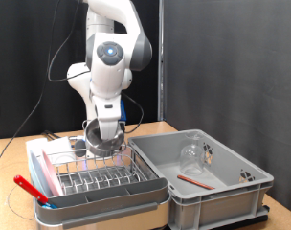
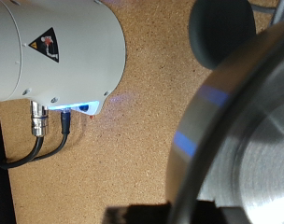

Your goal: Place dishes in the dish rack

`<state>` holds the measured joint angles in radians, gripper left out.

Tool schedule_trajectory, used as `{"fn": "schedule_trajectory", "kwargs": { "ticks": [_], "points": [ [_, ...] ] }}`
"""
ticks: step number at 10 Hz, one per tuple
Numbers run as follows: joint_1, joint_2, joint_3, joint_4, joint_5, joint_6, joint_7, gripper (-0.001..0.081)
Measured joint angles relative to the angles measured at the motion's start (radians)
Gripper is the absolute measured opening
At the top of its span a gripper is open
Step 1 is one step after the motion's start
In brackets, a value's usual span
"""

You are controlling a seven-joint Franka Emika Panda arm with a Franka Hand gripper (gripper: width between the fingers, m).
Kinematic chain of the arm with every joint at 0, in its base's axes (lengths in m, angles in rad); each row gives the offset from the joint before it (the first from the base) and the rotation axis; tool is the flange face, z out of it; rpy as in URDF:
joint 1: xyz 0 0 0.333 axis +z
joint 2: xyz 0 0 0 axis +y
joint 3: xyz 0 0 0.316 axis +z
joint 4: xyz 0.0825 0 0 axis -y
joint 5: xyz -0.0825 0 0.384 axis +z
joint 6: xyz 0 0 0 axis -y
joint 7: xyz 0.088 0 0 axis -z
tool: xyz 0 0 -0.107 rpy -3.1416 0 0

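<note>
My gripper hangs over the back of the dish rack, a chrome wire rack on a pale beige tray. It is shut on the rim of the shiny steel bowl, held tilted just above the rack. In the wrist view the bowl fills the side close to the camera, and the fingers barely show. A pink plate stands tilted at the rack's left end. The clear glass and the thin red utensil lie in the grey tub.
The larger grey plastic tub stands at the exterior view's right of the rack. A red and blue item lies at the rack's left edge. The robot's white base stands on the brown table.
</note>
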<state>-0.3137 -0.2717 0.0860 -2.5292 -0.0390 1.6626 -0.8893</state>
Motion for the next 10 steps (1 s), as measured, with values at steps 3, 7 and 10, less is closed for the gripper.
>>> {"fn": "schedule_trajectory", "kwargs": {
  "ticks": [3, 7, 10],
  "points": [
    [-0.012, 0.087, -0.009, 0.030, -0.020, 0.025, -0.019, 0.0009],
    [-0.015, 0.169, -0.010, 0.049, -0.057, 0.059, -0.020, 0.0009],
    [-0.015, 0.207, -0.010, 0.060, -0.059, 0.066, -0.020, 0.0413]
  ]
}}
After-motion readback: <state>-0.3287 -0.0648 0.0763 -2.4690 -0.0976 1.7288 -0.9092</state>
